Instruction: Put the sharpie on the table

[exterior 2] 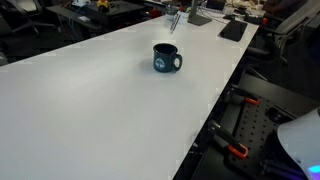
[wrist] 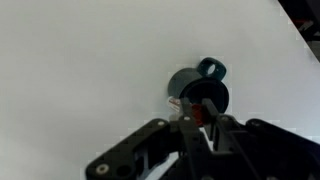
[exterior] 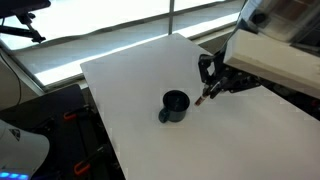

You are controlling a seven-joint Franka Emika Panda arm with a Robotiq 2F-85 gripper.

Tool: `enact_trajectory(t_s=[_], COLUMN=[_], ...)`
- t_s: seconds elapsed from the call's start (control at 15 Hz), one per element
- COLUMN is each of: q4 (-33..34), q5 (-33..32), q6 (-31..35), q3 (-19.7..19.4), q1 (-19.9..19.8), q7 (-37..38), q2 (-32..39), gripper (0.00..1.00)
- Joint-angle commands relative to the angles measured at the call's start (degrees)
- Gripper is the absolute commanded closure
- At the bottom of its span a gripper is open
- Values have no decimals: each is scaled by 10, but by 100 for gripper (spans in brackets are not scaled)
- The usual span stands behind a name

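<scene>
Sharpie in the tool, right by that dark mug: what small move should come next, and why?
Probably a short move down, toward the table. The tool seems shut on the sharpie, whose red tip hangs close to the mug's rim, while the table shows bare around it. Staying clear of the mug should keep the pen from landing in it.

sharpie (exterior: 204, 97): thin, red tip, gripped in hand (exterior: 208, 90), pointing down | table (exterior: 130, 95): large, plain white top

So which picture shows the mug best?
An exterior view shows the mug best: whole side, rim and handle, nothing in front. In an exterior view from higher up, the mug is mostly a dark shape. In the wrist view, the gripper holding the sharpie covers part of it.
</scene>
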Motion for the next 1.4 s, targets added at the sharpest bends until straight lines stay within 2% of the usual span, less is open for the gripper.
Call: enact_trajectory(t_s=[0.0,0.8,1.2,1.27,1.33], q4=[-23,-61,-62,-62,-62], q5=[-6,0,-2,-1,-2], q6=[22,71,71,68,67], q3=[-8,8,17,19,20], q1=[-2,-10,-10,-11,-10], q7=[-4,-11,-9,-13,-9], q2=[1,75,91,91,89], gripper=[97,97,97,63,61])
